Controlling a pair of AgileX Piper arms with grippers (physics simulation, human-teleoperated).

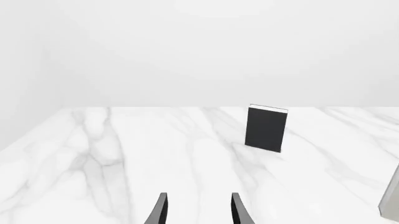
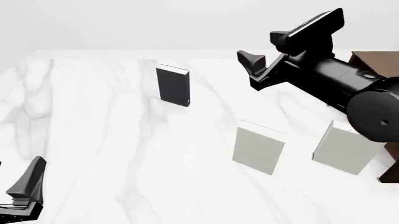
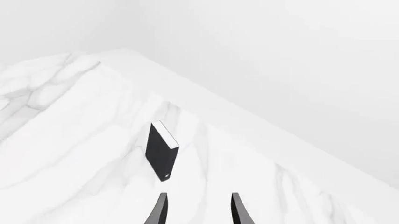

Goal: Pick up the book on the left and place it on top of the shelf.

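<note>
The book (image 2: 173, 85), dark charcoal with white page edges, stands upright on the marble table, back left of centre. It also shows in the left wrist view (image 1: 267, 128) and the right wrist view (image 3: 160, 151). My right gripper (image 2: 248, 70) is open and empty, raised above the table to the right of the book and pointing towards it; its fingers (image 3: 160, 210) stand apart. My left gripper (image 2: 25, 186) is open and empty low at the front left (image 1: 198, 212), far from the book. The dark brown shelf (image 2: 374, 63) is at the far right, mostly hidden behind my right arm.
Two larger light grey-white books stand upright, one at centre right (image 2: 259, 147) and one further right (image 2: 346, 147) next to the shelf. An edge of one shows in the left wrist view (image 1: 391, 196). The white marble table (image 2: 93, 130) ends at a pale back wall.
</note>
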